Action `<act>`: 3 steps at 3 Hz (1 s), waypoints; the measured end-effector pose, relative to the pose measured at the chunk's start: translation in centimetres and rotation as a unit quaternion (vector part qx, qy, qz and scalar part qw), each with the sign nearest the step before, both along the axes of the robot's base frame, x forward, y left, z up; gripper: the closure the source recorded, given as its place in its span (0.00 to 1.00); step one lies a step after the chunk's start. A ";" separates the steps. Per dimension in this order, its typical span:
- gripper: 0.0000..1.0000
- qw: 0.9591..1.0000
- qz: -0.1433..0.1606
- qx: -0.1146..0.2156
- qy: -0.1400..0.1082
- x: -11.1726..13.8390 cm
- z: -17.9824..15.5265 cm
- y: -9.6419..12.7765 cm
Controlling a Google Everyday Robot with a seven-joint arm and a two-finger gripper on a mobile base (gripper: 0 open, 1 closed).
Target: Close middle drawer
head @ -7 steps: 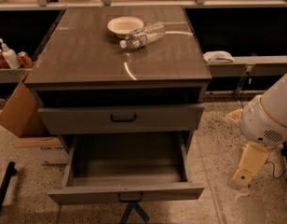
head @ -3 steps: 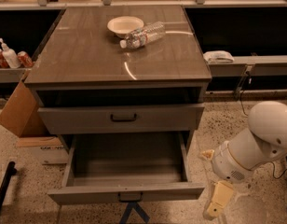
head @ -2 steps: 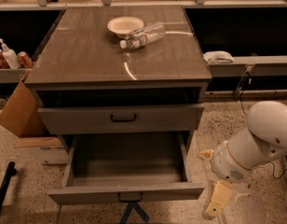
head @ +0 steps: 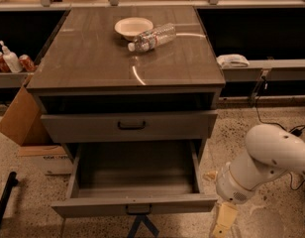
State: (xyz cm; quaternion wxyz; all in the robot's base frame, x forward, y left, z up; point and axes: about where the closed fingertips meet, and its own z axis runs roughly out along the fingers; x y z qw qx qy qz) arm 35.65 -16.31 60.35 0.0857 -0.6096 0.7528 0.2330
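The middle drawer (head: 135,205) is the wide grey one with a low slim front panel and a small black bar handle (head: 138,210). It is pulled far out at the bottom of the grey cabinet, and its deep box is empty. Above it, the grey drawer with the taller front panel (head: 130,126) stands slightly out. My gripper (head: 223,223) hangs low at the bottom right, just right of the open drawer's front right corner and apart from it. It is partly cut off by the frame's lower edge. The white arm (head: 271,157) rises behind it to the right.
A white bowl (head: 132,27) and a lying plastic bottle (head: 153,37) are on the cabinet top (head: 93,58). A cardboard box (head: 24,123) leans at the cabinet's left. A black bar (head: 4,202) is at the lower left. Cables (head: 271,120) run on the speckled floor at right.
The arm has swung left and down from the right side, bringing the gripper close to the open drawer's front right corner. The drawers have not moved.
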 end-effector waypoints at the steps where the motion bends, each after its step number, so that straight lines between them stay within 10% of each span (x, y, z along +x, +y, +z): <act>1: 0.19 0.999 0.015 -0.032 0.006 -0.6 -5.3 -0.1; 3: 0.72 0.997 0.000 -0.080 0.010 -0.6 -13.3 -1.4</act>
